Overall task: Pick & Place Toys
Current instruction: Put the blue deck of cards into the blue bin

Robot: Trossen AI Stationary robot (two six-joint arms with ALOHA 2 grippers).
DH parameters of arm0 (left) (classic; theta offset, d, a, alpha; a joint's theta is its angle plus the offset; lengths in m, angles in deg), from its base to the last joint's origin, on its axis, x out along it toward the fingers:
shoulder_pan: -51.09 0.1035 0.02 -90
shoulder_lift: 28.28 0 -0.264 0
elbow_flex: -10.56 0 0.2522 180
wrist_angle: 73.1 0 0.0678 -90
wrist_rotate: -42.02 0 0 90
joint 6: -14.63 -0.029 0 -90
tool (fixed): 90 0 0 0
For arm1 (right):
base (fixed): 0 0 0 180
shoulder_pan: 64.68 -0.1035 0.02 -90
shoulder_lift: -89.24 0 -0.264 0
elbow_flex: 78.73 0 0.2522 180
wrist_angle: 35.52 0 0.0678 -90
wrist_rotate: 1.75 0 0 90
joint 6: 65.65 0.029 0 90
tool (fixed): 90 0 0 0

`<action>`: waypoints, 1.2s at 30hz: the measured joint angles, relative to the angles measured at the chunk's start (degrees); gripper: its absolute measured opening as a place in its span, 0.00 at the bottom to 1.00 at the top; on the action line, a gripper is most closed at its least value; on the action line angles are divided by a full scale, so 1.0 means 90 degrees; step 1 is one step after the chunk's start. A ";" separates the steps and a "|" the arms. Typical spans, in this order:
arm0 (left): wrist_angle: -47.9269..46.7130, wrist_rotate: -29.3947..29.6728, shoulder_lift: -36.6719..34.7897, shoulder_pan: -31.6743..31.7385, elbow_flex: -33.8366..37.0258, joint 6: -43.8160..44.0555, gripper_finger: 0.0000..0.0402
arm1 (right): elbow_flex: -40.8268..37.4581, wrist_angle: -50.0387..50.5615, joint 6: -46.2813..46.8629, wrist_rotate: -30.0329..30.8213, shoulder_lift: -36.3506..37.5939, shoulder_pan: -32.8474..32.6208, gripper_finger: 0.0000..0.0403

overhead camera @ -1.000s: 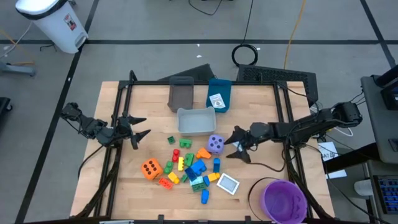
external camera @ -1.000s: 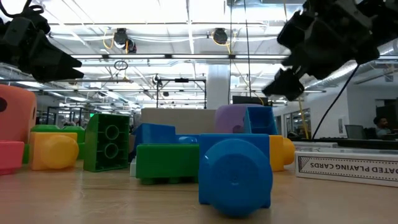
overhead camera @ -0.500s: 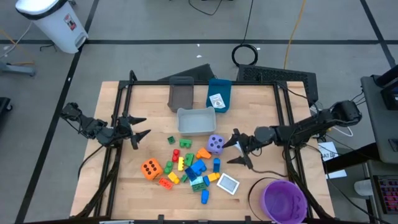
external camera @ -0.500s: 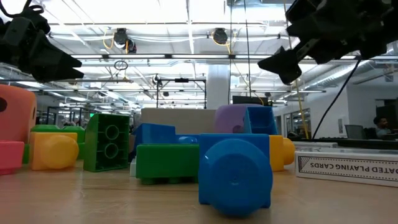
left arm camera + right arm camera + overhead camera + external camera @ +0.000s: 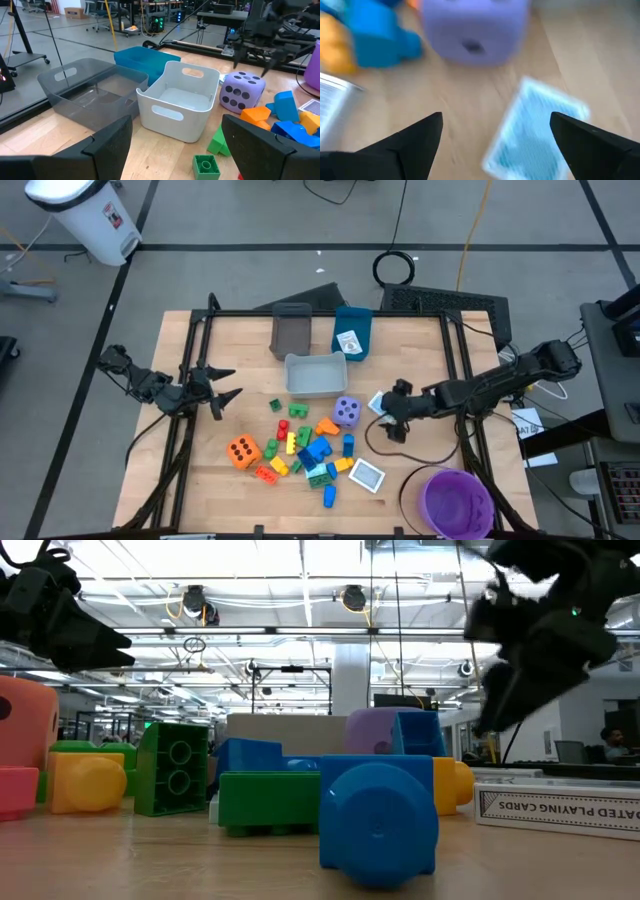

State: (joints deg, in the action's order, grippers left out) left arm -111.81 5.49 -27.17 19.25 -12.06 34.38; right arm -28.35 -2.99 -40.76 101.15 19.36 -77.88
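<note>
One blurred purple die (image 5: 475, 30), top cut off

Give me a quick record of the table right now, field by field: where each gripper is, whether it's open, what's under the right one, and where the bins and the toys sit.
left gripper: open, empty, waiting at the table's left side
right gripper: open, empty, pointing down, right of the purple die
under right gripper: white-teal card flat on the wood
toy pile: loose bricks mid-table, orange die at its left
bins: white bin behind the pile; grey bin and blue bin further back
purple bowl: near right corner
</note>
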 joint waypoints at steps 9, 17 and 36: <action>0.0000 -0.0002 0.0000 0.0002 0.0002 -0.0001 0.77 | -0.0486 -0.0184 0.0446 0.0184 -0.0146 0.0046 0.89; 0.0008 -0.0002 0.0000 0.0000 0.0001 -0.0001 0.77 | -0.0646 -0.0227 0.0449 0.0575 -0.0166 0.0114 0.89; 0.0137 -0.0002 0.0000 0.0000 0.0002 -0.0001 0.77 | -0.1484 -0.1268 0.0385 0.0543 -0.0148 0.0140 0.74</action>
State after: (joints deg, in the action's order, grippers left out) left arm -110.58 5.47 -27.17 19.24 -12.04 34.38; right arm -41.71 -14.40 -37.30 106.04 18.03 -76.63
